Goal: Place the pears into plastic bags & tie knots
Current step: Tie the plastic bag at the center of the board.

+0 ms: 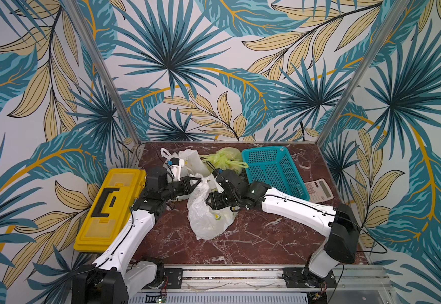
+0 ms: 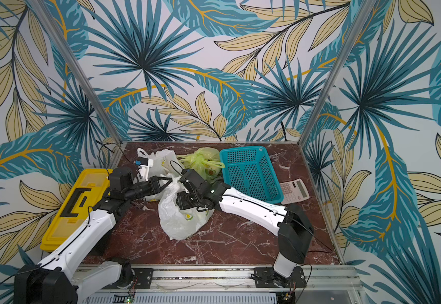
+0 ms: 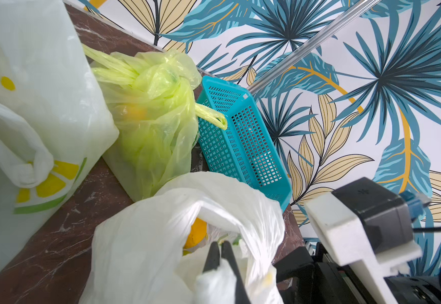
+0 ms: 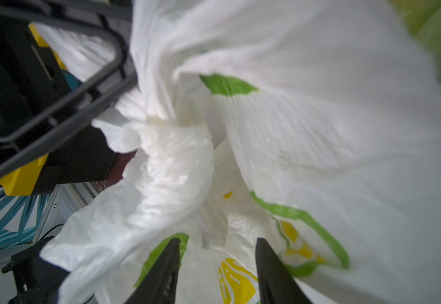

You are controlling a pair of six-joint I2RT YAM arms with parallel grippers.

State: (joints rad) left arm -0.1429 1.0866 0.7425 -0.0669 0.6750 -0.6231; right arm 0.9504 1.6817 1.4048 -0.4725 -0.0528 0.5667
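White lemon-print bag [image 1: 206,218], centre of the marble table [image 1: 253,237]: left gripper [image 3: 220,248] clamped shut on its bunched top; right gripper [image 4: 216,243], jaws parted, at its plastic. Yellow-green bag [image 1: 223,158], knotted, stands beside the teal basket [image 1: 274,168].

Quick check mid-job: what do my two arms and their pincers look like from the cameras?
The left arm and right arm have white shell links, black joint housings and thin black cables along them. The left pincer and right pincer have slim black tapered fingers.
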